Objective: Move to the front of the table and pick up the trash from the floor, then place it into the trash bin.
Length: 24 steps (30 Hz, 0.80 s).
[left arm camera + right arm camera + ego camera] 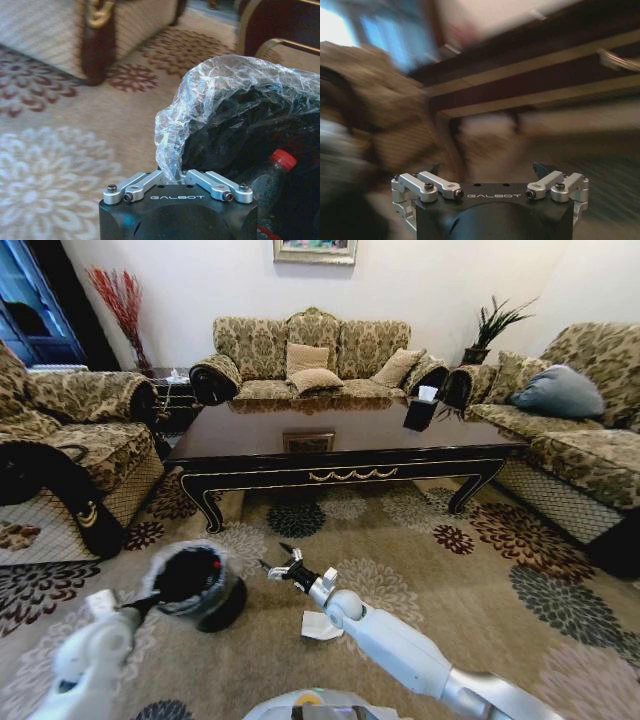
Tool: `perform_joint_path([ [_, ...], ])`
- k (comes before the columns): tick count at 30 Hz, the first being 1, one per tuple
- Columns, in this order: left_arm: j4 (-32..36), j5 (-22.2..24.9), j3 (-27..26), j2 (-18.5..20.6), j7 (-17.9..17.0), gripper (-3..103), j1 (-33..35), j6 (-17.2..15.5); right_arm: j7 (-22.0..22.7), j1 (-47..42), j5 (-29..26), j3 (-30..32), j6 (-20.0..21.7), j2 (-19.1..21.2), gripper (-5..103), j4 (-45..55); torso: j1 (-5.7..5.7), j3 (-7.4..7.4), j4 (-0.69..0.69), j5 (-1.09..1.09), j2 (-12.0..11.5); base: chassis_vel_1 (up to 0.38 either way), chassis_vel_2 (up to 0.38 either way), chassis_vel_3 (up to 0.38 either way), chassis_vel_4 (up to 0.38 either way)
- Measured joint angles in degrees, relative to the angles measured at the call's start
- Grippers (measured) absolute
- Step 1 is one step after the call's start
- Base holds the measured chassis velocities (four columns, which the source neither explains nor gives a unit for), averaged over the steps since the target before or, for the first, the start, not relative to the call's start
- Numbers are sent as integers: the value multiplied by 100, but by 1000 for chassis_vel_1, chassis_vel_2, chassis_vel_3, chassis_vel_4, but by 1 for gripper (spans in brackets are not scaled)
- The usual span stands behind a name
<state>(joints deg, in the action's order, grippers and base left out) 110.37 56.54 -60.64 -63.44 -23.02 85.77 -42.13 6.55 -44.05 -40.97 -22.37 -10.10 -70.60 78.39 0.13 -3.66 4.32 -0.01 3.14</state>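
Observation:
The trash bin (200,585) is black with a crinkled clear liner (200,100) and is held above the carpet in front of the table (400,435). My left gripper (143,606) (172,175) is shut on the liner's rim at the bin's left side. Inside the bin lies a clear bottle with a red cap (283,159). Just right of the bin, my right gripper (280,562) (487,170) hovers open above the floor with nothing between its fingers. A white crumpled napkin (320,626) lies on the carpet beside my right forearm.
Patterned sofas stand on the left (70,440), at the back (310,350) and on the right (580,440). A tissue box (427,394) and a flat dark item (308,442) rest on the table. Flowered carpet (500,580) lies open to the right.

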Motion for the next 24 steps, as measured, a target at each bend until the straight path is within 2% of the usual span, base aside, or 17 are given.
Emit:
perform_joint_path([
  [3, -168, 81, -267, 81, 11, 2, 45, 0, 898, -13, 188, 51, 545, -233, 100, -314, 0, 0, -1, -1, 0, 0, 0, 0, 0],
  [8, -187, 116, -418, 74, 28, 2, 110, 0, 1284, -52, 379, 141, 853, -568, 100, -907, 0, 0, 0, -1, 0, 0, 0, 0, 0],
  [14, -79, 115, -483, 26, 29, 2, 167, -1, 1107, -133, 873, 215, 759, -985, 100, -1876, 0, 0, 1, -1, 0, 0, 0, 0, 0],
  [16, -8, 107, -488, -6, 30, 2, 198, -1, 1002, -148, 1212, 255, 677, -1207, 100, -2361, 0, 0, 1, 0, 0, 0, 0, 0, 0],
  [20, 53, 90, -495, -49, 29, 2, 239, -1, 888, -129, 1456, 339, 576, -1452, 100, -2873, 0, 0, 0, 0, 0, 0, 0, 0, 0],
  [24, 89, 69, -497, -76, 27, 2, 264, -1, 811, -94, 1491, 367, 539, -1514, 100, -3060, 0, 0, 0, 0, 0, 0, 0, 0, 0],
])
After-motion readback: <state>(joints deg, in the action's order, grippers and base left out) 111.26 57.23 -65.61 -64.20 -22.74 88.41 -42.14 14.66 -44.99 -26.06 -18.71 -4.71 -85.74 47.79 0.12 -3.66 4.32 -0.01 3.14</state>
